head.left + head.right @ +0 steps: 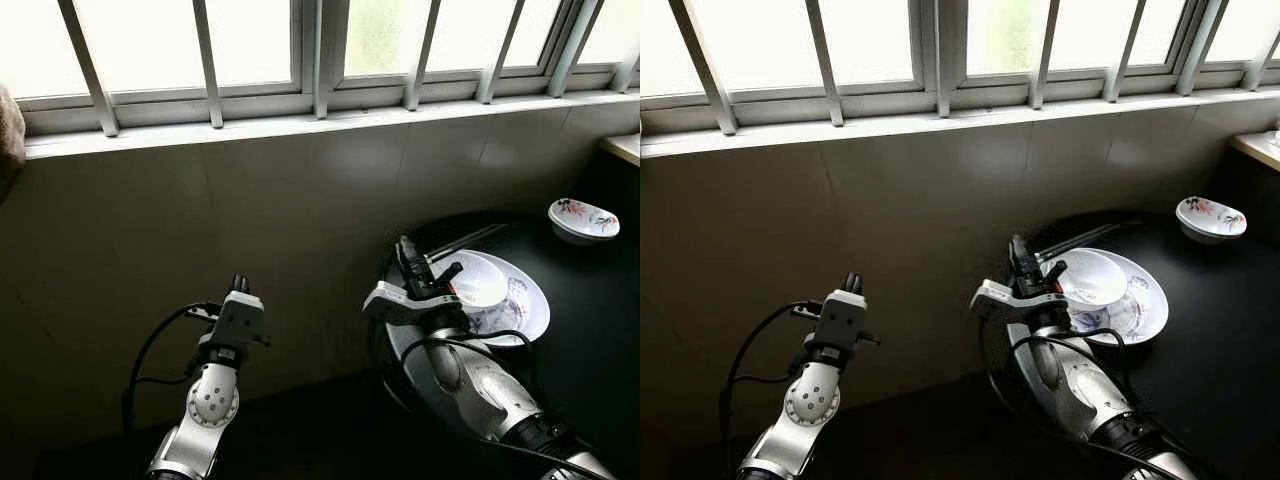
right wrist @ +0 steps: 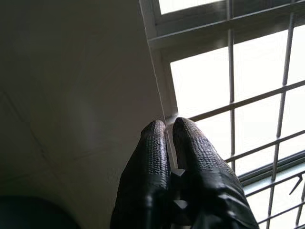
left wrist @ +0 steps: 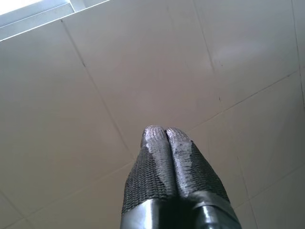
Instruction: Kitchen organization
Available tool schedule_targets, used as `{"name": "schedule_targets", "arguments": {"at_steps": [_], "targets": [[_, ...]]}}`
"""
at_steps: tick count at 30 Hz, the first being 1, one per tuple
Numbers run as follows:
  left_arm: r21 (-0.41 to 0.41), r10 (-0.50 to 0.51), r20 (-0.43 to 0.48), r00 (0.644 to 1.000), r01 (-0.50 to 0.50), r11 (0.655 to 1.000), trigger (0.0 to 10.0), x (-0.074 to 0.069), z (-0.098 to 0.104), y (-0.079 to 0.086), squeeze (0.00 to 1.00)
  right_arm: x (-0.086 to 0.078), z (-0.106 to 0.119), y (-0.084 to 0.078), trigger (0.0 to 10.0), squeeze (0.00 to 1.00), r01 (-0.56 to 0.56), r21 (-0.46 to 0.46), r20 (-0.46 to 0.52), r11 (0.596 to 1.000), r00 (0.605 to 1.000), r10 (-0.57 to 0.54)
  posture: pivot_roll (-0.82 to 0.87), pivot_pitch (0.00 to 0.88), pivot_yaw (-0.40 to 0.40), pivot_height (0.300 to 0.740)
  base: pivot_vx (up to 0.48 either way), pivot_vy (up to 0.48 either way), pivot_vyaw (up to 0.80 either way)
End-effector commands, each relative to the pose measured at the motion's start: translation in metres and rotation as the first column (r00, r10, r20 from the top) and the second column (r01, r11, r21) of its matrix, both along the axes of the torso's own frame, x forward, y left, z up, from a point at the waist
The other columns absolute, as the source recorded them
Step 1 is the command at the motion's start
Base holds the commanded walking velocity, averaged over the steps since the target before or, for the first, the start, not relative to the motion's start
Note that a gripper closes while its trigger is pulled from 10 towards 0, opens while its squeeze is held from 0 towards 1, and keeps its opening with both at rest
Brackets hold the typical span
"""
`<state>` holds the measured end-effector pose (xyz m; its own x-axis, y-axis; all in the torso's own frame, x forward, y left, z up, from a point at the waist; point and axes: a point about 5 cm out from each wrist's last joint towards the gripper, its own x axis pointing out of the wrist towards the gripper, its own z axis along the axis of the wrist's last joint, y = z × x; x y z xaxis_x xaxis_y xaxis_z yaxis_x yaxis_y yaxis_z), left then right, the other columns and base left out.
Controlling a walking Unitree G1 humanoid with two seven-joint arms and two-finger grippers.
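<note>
The near edge of the head views cut off both silver arms, so neither shoulder could be seen. The right arm covered the near left part of the big plate and part of the white bowl stacked on it. A dark, thin utensil lay at the far side of that plate, but it was too dim against the black counter to tell what it was. The pattern on the small dish at the far right was too small to read. A brownish shape at the far left was cut off by the picture's edge and could not be identified.
</note>
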<state>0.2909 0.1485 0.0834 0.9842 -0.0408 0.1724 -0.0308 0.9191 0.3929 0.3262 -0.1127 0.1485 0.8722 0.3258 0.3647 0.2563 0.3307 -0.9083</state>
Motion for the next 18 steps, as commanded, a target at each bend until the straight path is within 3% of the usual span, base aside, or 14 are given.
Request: {"name": "schedule_targets", "arguments": {"at_steps": [1, 4, 9, 10, 12, 14, 18], "targets": [[-0.002, -0.016, -0.001, 1.000, 0.016, 1.000, 10.0, 0.002, 0.000, -0.005, 0.00, 0.000, 0.020, 0.024, 0.0, 0.00, -0.130, 0.068, 0.035, 0.989, 0.991, 0.128, -0.10, 0.000, -0.026, 0.740, 0.000, 0.000, 0.00], [-0.002, -0.011, 0.005, 1.000, 0.011, 1.000, 10.0, 0.003, 0.001, -0.004, 0.00, -0.006, 0.022, 0.041, 0.0, 0.00, -0.251, 0.161, -0.013, 0.954, 0.966, 0.257, -0.09, 0.000, -0.030, 0.740, 0.000, 0.000, 0.00], [0.001, 0.003, 0.008, 1.000, -0.003, 1.000, 10.0, 0.002, 0.001, 0.000, 0.00, -0.009, 0.016, 0.048, 0.0, 0.00, -0.261, 0.268, -0.083, 0.927, 0.953, 0.292, -0.08, 0.000, -0.036, 0.740, 0.000, 0.000, 0.00], [0.002, 0.011, 0.008, 1.000, -0.011, 1.000, 10.0, 0.000, 0.001, 0.003, 0.00, -0.011, 0.010, 0.051, 0.0, 0.00, -0.265, 0.349, -0.137, 0.899, 0.935, 0.328, -0.08, 0.000, -0.036, 0.740, 0.000, 0.000, 0.00], [0.004, 0.018, 0.005, 1.000, -0.018, 1.000, 10.0, -0.001, 0.000, 0.005, 0.00, -0.012, 0.004, 0.052, 0.0, 0.00, -0.248, 0.440, -0.188, 0.863, 0.914, 0.358, -0.08, 0.000, -0.036, 0.740, 0.000, 0.000, 0.73], [0.004, 0.020, 0.003, 1.000, -0.020, 1.000, 10.0, -0.002, -0.001, 0.005, 0.00, -0.015, -0.003, 0.054, 0.0, 0.00, -0.254, 0.470, -0.225, 0.845, 0.892, 0.393, -0.08, 0.000, -0.036, 0.740, 0.000, 0.000, 0.80], [0.010, 0.024, 0.004, 1.000, -0.024, 1.000, 10.0, -0.002, -0.001, 0.006, 0.00, -0.019, -0.013, 0.054, 0.0, 0.00, -0.221, 0.595, -0.288, 0.772, 0.839, 0.462, -0.08, 0.000, -0.035, 0.740, 0.000, 0.000, 0.80]]}}
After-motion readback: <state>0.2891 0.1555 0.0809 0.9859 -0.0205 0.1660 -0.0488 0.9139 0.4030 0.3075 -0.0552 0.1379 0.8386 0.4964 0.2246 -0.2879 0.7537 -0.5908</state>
